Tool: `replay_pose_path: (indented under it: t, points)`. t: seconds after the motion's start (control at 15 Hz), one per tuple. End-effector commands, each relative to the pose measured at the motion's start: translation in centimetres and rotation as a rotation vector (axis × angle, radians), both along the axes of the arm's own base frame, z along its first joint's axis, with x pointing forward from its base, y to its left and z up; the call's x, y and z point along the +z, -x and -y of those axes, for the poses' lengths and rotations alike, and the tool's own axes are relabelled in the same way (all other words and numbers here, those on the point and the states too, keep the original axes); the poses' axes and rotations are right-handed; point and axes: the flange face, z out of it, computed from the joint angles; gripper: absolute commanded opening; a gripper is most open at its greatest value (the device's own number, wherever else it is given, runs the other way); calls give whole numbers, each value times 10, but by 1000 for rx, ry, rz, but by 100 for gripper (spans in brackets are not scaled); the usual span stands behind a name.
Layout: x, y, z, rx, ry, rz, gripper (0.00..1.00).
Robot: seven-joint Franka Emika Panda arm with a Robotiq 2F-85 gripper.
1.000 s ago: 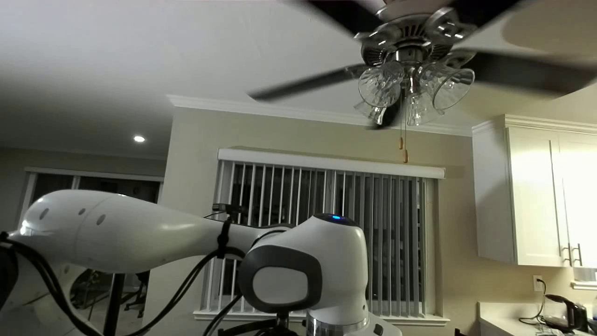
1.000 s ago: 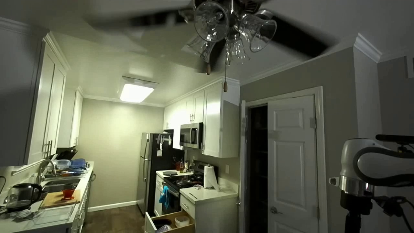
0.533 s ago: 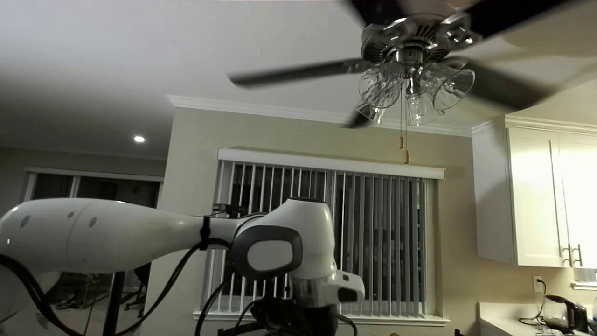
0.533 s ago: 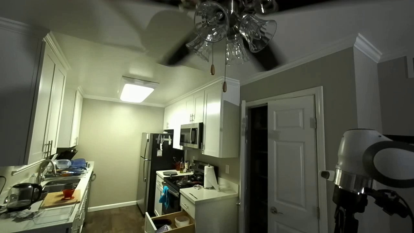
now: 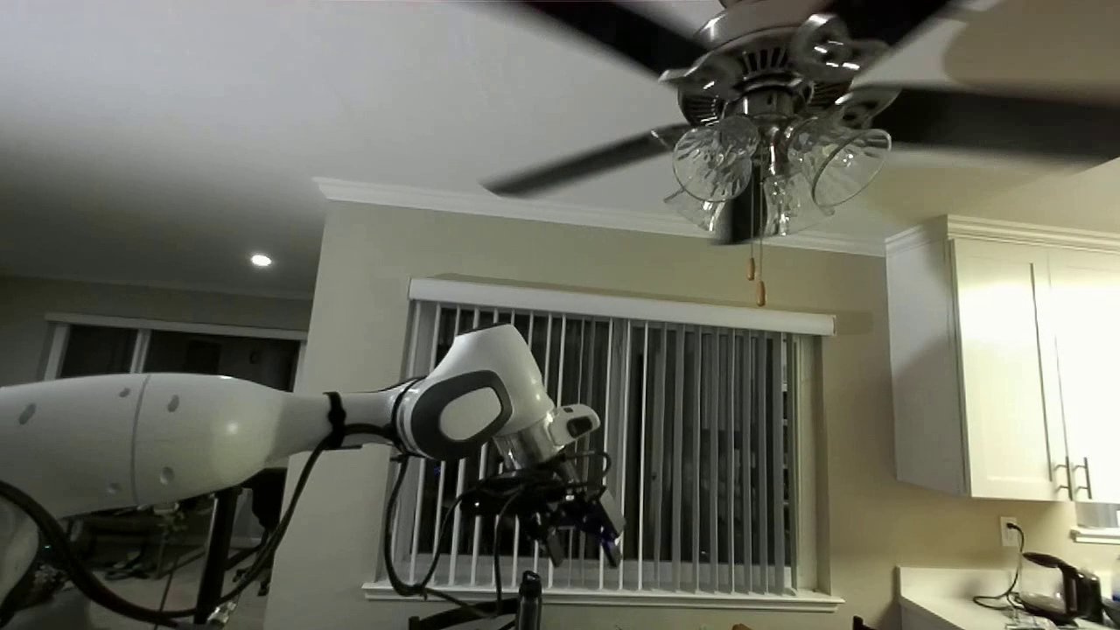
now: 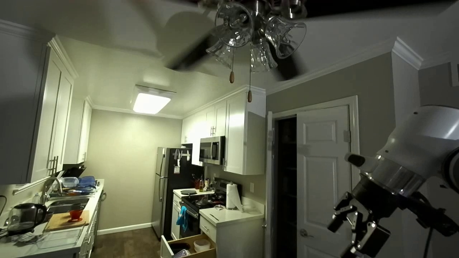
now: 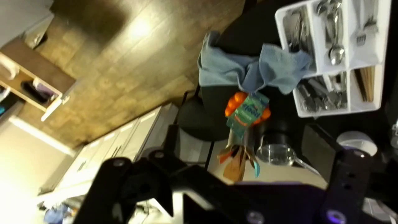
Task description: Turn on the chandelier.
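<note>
The end effector [image 5: 583,555] is holding its fingers [image 6: 374,239] parted, a gap showing between them. The chandelier [image 5: 768,103], a silvery-hubbed ceiling fan with clear glass shades [image 5: 716,164] and blurred dark blades [image 5: 582,164], is hanging above and well apart from the end effector. Open air is separating its two pull chains [image 5: 760,293] from the end effector. In an exterior view, vertical blinds [image 5: 696,455] are hanging behind the end effector, and the edge of the windowsill [image 5: 726,600] is running below it. In an exterior view, a panelled door [image 6: 322,179] is standing behind it; well to its left, an open drawer [image 6: 166,247] is holding a white tub [image 6: 202,245]. In the wrist view, beyond the end effector, a white cutlery tray [image 7: 347,70] is lying on a black surface [image 7: 281,105], its compartments holding spoons [image 7: 336,54], a fork [image 7: 361,39] and wooden sticks [image 7: 367,84]. Nearer the end effector, a metal canister [image 7: 247,139] is holding wooden and coloured utensils [image 7: 235,168].
</note>
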Motion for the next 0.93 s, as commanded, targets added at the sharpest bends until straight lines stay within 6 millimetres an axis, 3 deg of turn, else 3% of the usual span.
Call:
replay_pose_path:
  t: [0.0, 0.2, 0.33, 0.47, 0.87]
  points:
    - [48, -20, -39, 53, -67, 205, 100]
    - [84, -39, -48, 85, -163, 397, 100]
    - [98, -48, -52, 110, -229, 441, 100]
    - [93, -40, -48, 90, -205, 431, 100]
    - [98, -46, -54, 123, -242, 414, 100]
